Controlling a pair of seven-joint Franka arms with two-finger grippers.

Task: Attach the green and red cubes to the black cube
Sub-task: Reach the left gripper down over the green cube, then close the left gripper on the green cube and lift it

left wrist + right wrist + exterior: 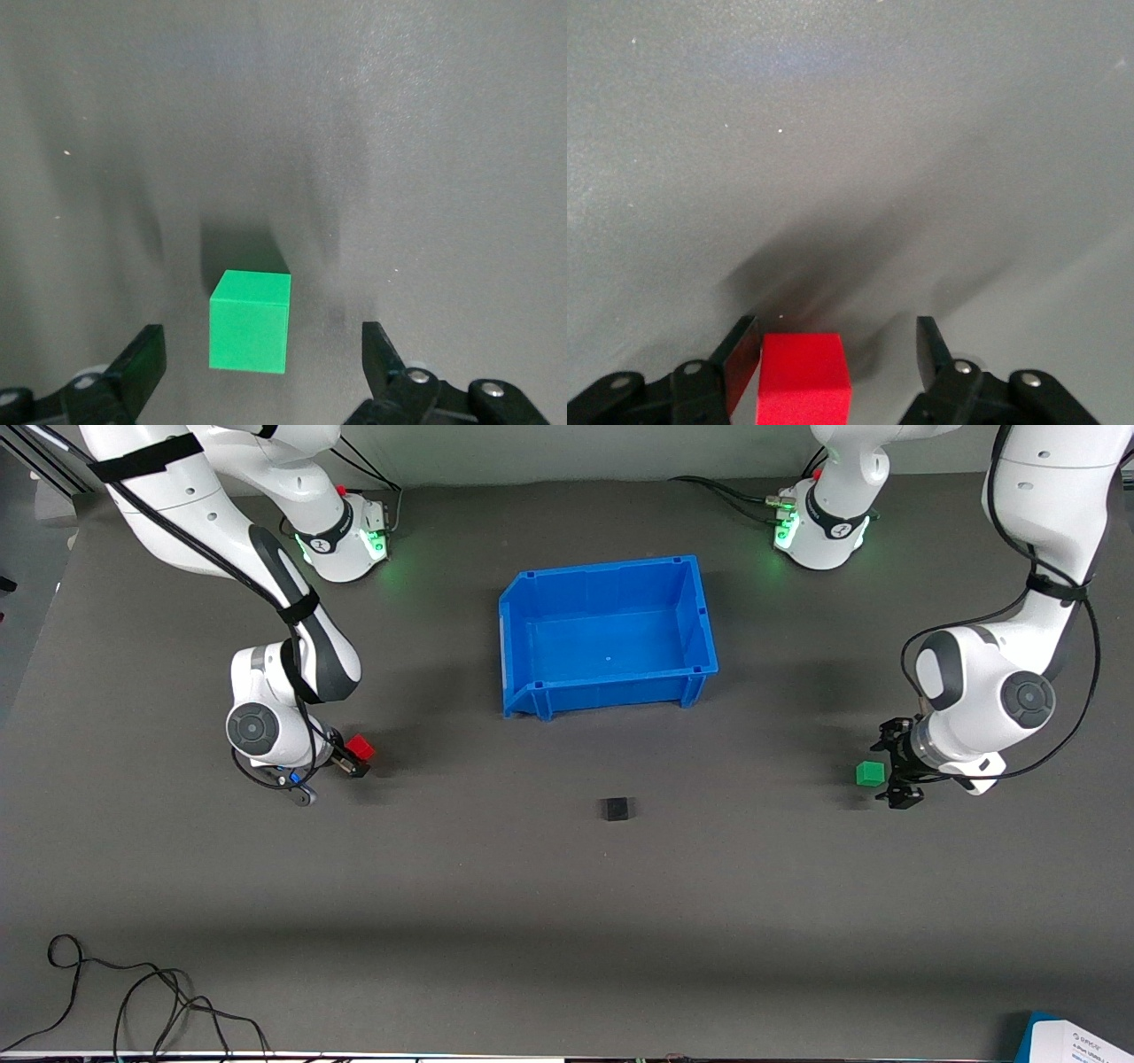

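Left claw (pixel 264 359) open around the green cube (pixel 250 320); right claw (pixel 837 350) open around the red cube (pixel 803 379), 1 finger (pixel 741 354) touching.

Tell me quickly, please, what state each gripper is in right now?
Left gripper: open around the green cube, not gripping.
Right gripper: open, red cube between its fingers, gap showing.

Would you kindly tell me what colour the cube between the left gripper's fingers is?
Bright green cube; clearest in the left wrist view.
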